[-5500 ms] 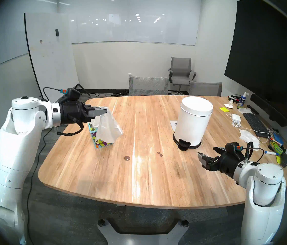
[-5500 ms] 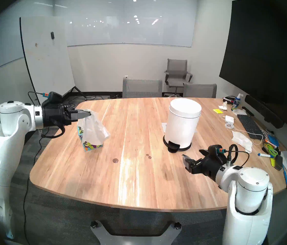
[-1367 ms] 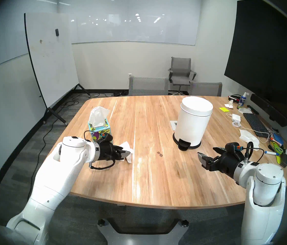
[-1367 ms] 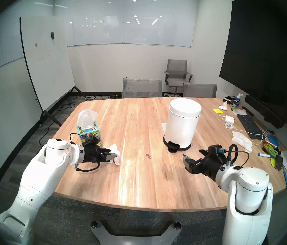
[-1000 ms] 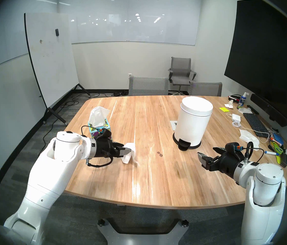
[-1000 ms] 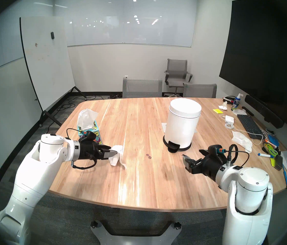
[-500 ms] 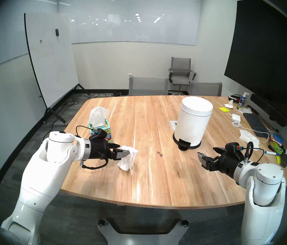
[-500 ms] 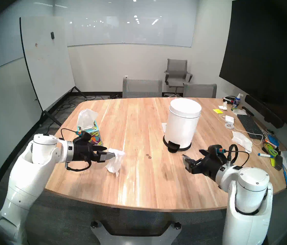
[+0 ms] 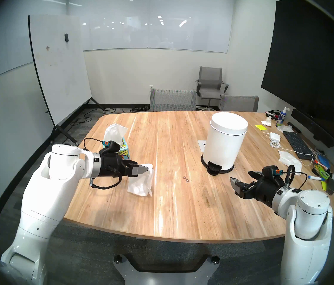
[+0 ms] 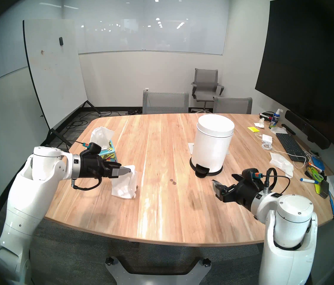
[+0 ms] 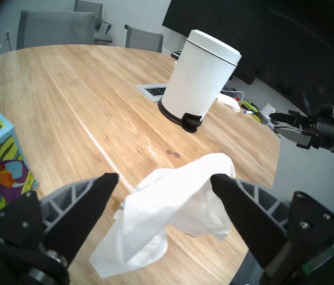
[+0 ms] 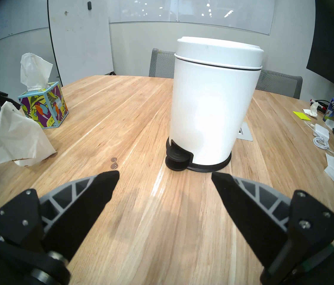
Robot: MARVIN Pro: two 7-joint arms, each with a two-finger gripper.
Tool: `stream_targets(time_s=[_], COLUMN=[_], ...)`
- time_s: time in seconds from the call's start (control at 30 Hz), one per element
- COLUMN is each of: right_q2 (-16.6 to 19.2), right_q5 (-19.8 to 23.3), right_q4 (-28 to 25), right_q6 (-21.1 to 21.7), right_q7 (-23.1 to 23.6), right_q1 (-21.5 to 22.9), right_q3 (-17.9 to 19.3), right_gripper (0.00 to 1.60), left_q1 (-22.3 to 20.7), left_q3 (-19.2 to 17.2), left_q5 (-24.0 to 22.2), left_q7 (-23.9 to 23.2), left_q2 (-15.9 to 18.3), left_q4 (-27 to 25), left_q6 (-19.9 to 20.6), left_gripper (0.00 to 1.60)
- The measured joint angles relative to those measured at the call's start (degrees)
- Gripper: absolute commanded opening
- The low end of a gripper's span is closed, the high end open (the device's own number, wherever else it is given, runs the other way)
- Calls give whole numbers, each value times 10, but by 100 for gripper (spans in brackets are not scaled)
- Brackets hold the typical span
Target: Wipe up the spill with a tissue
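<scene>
My left gripper (image 9: 144, 168) hovers over the table's left part. In the left wrist view its fingers (image 11: 229, 194) stand wide apart. The white tissue (image 9: 141, 185) drapes from one fingertip and hangs down with its lower edge at the wood; it also shows in the left wrist view (image 11: 162, 216). Brown stains mark the tissue's lower edge (image 12: 26, 160). The spill (image 9: 185, 179), a larger brown spot partly under the tissue's edge and two small dark spots well apart to the right, shows in the right wrist view (image 12: 114, 162). My right gripper (image 9: 240, 175) is open and empty, right of the spill.
The leaf-print tissue box (image 9: 125, 152) stands just behind my left gripper. A white pedal bin (image 9: 223, 142) stands behind the spill. Keyboard (image 9: 296, 143), cables, crumpled tissues and pens crowd the table's right edge. The table's front edge (image 9: 162, 238) is near me.
My left gripper lowered the tissue to the table and opened. The tissue now hangs unfolded from an open gripper. The right arm has not moved.
</scene>
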Motion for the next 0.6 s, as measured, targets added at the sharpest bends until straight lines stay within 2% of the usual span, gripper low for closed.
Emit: stream_targets(time_s=[0.33,0.6], right_q2=[0,0], right_q5=[0,0], right_q4=[0,0], right_q6=[0,0], right_q7=[0,0], right_q1=[0,0], right_q3=[0,0], right_gripper=[160,160], left_q1=[14,19], left_q3=[45,76], left_q5=[25,48], left_q7=[3,25], left_q2=[36,52], left_q4=[-23,-35], left_q6=[3,3], left_gripper=[160,160])
